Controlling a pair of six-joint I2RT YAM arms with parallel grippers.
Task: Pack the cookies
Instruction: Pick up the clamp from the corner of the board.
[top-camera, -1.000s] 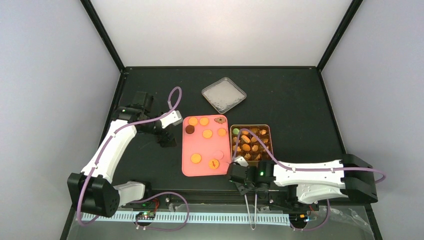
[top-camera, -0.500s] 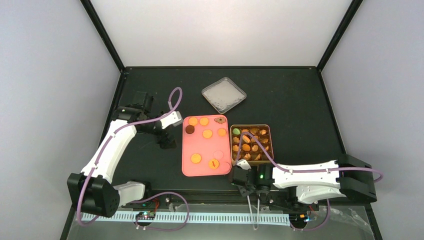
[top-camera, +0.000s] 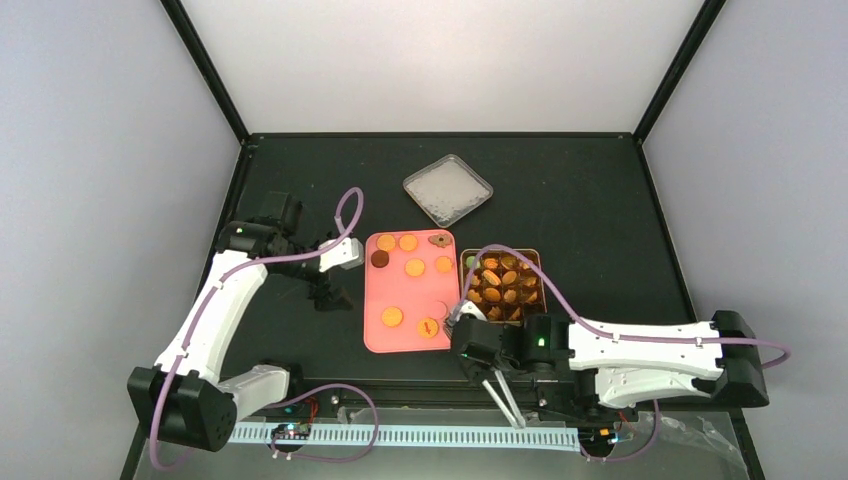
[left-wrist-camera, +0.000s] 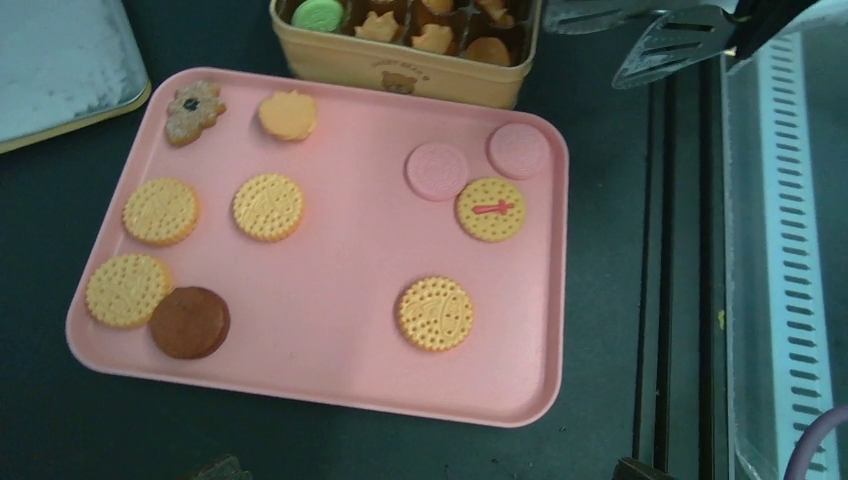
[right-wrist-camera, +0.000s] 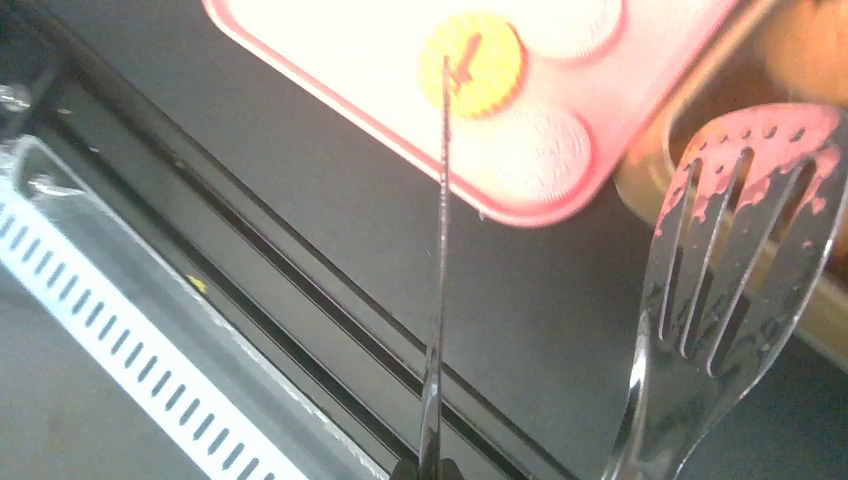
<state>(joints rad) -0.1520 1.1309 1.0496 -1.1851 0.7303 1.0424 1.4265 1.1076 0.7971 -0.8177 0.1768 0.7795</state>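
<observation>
Black tabletop (top-camera: 600, 215), pale grey walls (top-camera: 95, 180), black frame posts (top-camera: 205, 68), even light

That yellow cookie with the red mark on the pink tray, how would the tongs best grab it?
By its rim, from above: the red-marked cookie lies flat, so the tongs should straddle it, avoiding the two pink cookies close beside it.

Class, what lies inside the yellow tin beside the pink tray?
The tin holds golden cookies in compartments and one green cookie. The purple cable crosses it, hiding some cells.
</observation>
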